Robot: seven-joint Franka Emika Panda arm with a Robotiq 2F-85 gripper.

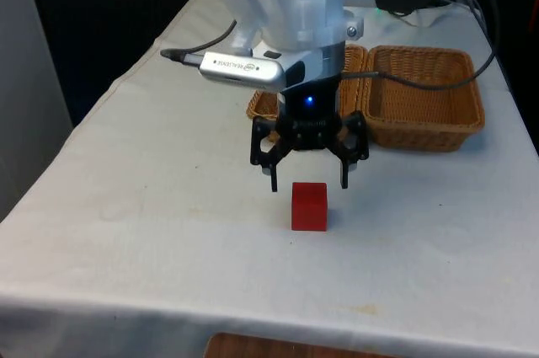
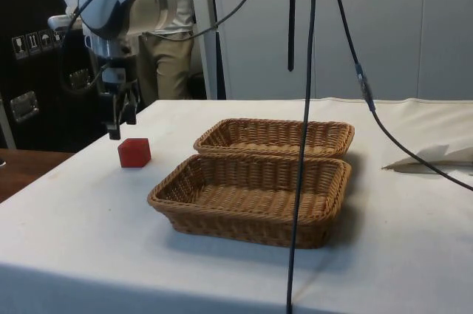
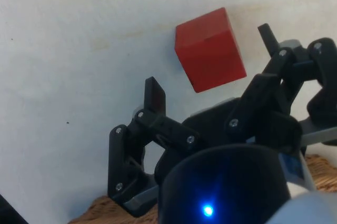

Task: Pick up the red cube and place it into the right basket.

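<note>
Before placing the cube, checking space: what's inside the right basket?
The rectangular wicker basket on the front view's right holds nothing visible, just woven floor; its near wall hides a floor strip.

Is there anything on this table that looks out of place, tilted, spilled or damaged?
Nothing stands out. The red cube sits flat on the white cloth, the two baskets stand upright side by side, and the gripper hangs open just above the cube.

Far basket [image 1: 354, 63] half behind the arm (front view); person [image 2: 168, 41] cut off above.
</note>
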